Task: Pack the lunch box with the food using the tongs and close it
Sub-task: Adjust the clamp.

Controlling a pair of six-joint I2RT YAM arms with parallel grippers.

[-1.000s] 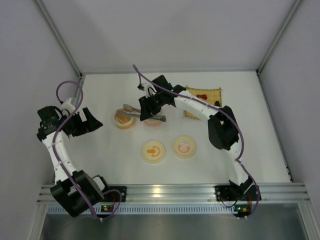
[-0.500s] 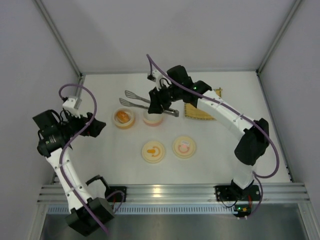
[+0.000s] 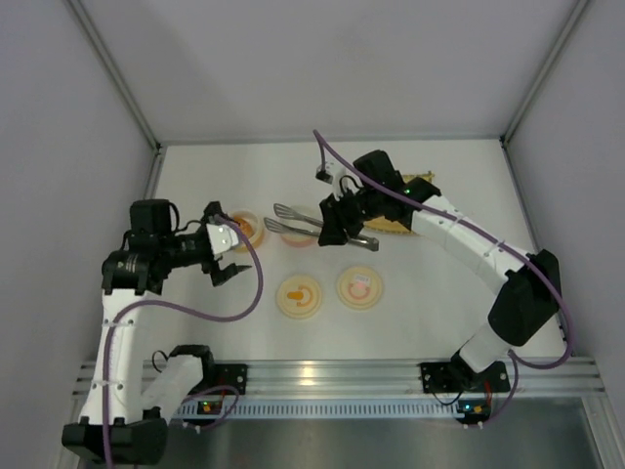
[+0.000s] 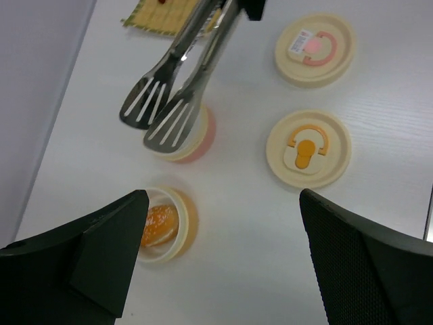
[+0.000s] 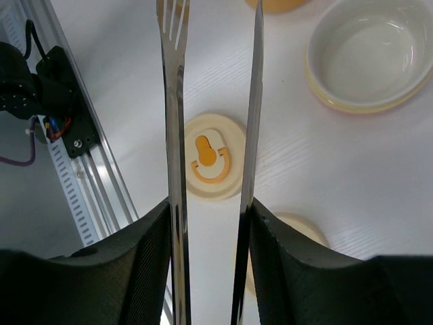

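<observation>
My right gripper (image 3: 344, 223) is shut on the tongs (image 3: 303, 225), holding them level above the table. Their slotted tips (image 4: 159, 112) hang over the pink bowl (image 4: 195, 141), which is empty (image 5: 369, 54). In the right wrist view the two tong arms (image 5: 177, 135) run apart between my fingers (image 5: 145, 271). The round orange bun (image 4: 157, 225) lies in the orange-rimmed bowl (image 3: 249, 227). My left gripper (image 3: 225, 256) hangs open just to the left of that bowl, with nothing between its fingers (image 4: 101, 257). I take the two bowls and lids to be the lunch box.
Two flat cream lids lie in front of the bowls, one with an orange mark (image 3: 300, 296) and one with a pink mark (image 3: 359, 287). A woven yellow mat (image 3: 415, 181) lies at the back right, mostly under my right arm. The aluminium rail (image 3: 322, 373) runs along the near edge.
My right arm has carried the tongs to the right, from over the orange bowl to over the pink one. My left arm has swung in from the far left toward the orange bowl.
</observation>
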